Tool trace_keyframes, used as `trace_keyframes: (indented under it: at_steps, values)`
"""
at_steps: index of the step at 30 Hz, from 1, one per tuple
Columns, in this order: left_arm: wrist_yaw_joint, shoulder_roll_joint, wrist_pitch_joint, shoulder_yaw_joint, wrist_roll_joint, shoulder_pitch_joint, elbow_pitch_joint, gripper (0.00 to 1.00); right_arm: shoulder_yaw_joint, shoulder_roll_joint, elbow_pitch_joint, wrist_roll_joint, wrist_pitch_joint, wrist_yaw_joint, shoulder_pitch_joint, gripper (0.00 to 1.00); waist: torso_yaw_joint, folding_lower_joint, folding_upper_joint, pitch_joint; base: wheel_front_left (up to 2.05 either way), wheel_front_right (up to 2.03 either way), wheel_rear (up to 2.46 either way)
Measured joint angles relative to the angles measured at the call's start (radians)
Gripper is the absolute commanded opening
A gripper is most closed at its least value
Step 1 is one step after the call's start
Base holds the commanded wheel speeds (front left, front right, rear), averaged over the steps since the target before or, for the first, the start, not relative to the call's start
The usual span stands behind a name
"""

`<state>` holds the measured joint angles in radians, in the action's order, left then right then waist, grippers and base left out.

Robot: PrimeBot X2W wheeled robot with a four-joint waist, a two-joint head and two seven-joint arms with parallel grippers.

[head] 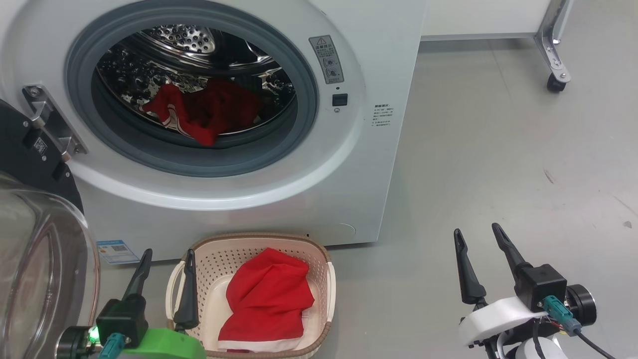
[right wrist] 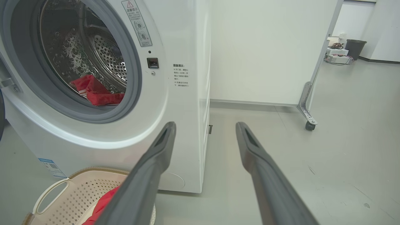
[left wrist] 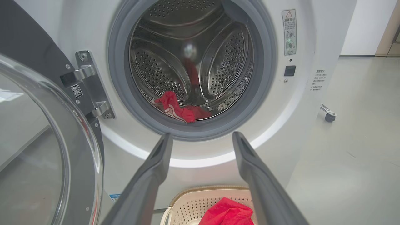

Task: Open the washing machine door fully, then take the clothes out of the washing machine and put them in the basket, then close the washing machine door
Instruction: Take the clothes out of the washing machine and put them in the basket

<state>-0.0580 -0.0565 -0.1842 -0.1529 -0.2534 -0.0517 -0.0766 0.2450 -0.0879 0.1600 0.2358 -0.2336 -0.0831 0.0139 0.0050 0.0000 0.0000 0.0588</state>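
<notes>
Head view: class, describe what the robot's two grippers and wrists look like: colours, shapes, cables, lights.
The left gripper has two long, dark, tapered fingers on a black block, a bright green wrist shell, a glowing green light and a teal plug. The right gripper matches, but with a white shell and black cable.

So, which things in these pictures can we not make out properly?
Washing machine door: head view, cut off by the left edge.
Clothes in the drum: bunched up; number of pieces unclear in every view.
Basket: left wrist view, cut by the bottom edge, partly behind the left hand.
Warning sticker: text too small.
</notes>
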Motion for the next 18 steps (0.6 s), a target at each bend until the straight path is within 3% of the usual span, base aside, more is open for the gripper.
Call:
trace_keyframes:
  at_steps: [18]
  values:
    - [-0.016,-0.004,0.036,-0.002,0.003,-0.029,0.070,1.00,0.007,-0.004,-0.023,0.000,0.013,-0.001,0.015,1.00,-0.003,0.0000,0.0000,0.014,0.00,0.00,0.00]
